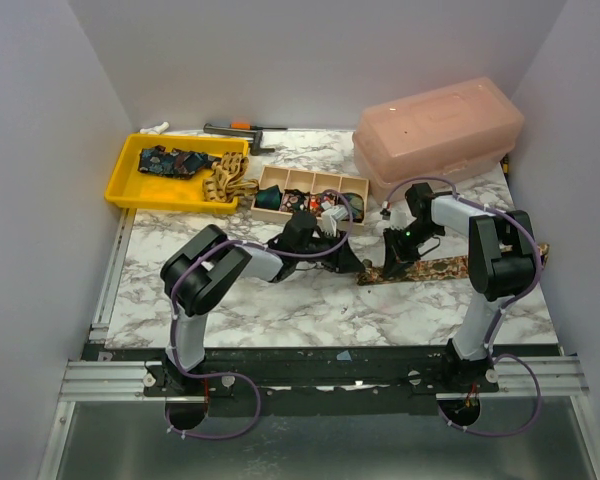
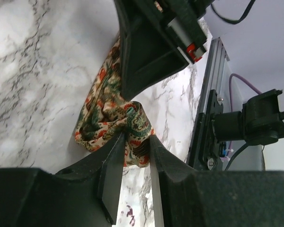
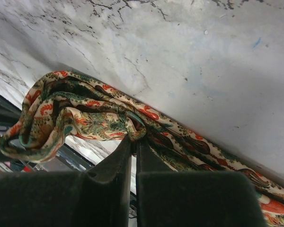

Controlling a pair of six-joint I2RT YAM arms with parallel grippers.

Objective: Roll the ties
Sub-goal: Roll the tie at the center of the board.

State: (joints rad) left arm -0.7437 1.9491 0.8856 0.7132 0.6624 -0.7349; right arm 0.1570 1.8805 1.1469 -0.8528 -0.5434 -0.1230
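One tie (image 1: 455, 268), olive-brown mottled from above, lies along the marble table towards the right edge. Close up it is cream cloth with red and green paisley (image 2: 102, 116), bunched into a loose loop at its left end (image 3: 52, 118). My left gripper (image 1: 350, 262) is part open around a fold of that bunched end (image 2: 137, 142). My right gripper (image 1: 392, 262) pinches the same bunch from the other side, its jaws almost together on a fold (image 3: 135, 138). The two grippers stand close together, and the right gripper's black body (image 2: 146, 52) fills the top of the left wrist view.
A yellow tray (image 1: 120, 188) at the back left holds a dark blue tie (image 1: 170, 160) and a tan one (image 1: 225, 180). A wooden compartment box (image 1: 310, 180) holds small rolled coils. A pink lidded box (image 1: 440, 125) stands at the back right, with tools (image 1: 235, 128) to its left.
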